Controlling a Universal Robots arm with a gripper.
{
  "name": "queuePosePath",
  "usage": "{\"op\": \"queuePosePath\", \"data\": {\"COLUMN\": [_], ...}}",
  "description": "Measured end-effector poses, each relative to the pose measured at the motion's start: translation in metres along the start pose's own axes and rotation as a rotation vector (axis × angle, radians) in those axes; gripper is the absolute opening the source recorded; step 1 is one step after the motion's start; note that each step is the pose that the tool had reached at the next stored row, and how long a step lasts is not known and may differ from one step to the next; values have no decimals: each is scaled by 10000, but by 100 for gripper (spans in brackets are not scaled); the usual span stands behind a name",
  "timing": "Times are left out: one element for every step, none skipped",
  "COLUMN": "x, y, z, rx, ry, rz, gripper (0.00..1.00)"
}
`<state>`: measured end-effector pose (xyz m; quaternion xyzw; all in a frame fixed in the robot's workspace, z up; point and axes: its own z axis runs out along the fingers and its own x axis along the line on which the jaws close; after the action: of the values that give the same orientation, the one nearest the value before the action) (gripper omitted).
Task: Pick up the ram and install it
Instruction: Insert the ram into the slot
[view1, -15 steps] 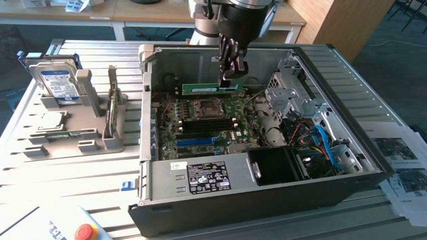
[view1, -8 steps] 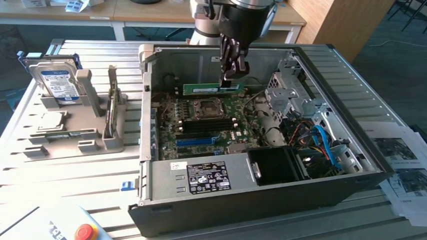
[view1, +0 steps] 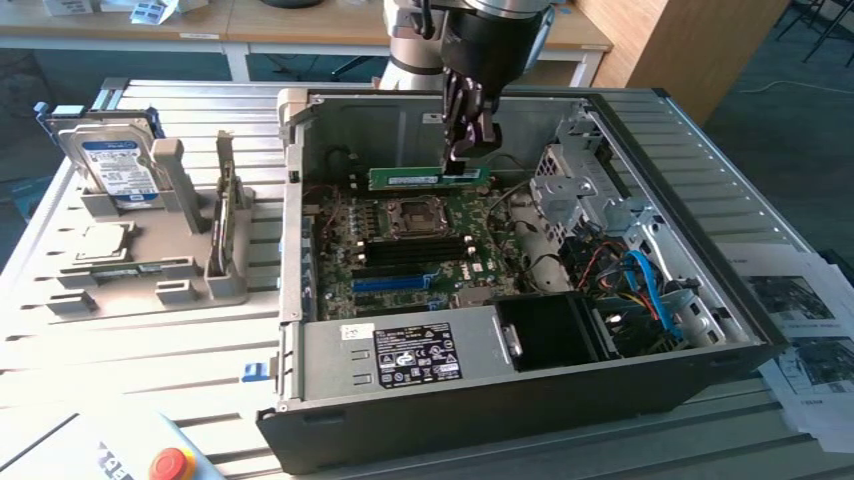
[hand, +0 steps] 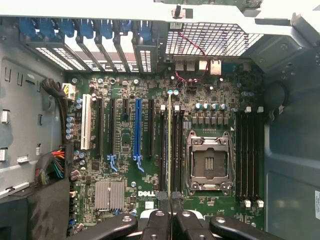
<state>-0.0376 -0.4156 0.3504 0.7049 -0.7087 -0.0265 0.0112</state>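
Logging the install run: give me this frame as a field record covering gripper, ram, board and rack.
ram: thin green ram stick with pale label, held on edge above the memory slots, apparently not seated
gripper: black two-finger gripper, shut on the ram stick
board: green motherboard in open computer case; silver CPU socket empty
rack: grey holder outside the case, silver hard drive standing in it

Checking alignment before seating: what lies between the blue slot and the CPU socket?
In the wrist view, one black expansion slot, then black memory slots, with the ram held edge-on over them in the claw.
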Motion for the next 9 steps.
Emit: {"op": "queuePosePath", "data": {"x": [0, 0, 0, 0, 0, 0, 0, 0, 0], "y": [0, 0, 0, 0, 0, 0, 0, 0, -1], "z": [0, 0, 0, 0, 0, 0, 0, 3, 14], "rx": [0, 0, 0, 0, -1, -1, 0, 0, 0], "ry": [0, 0, 0, 0, 0, 0, 0, -2, -2], "rz": [-1, 0, 0, 0, 0, 0, 0, 0, 0], "gripper": [12, 12, 12, 12, 12, 12, 12, 12, 12]}}
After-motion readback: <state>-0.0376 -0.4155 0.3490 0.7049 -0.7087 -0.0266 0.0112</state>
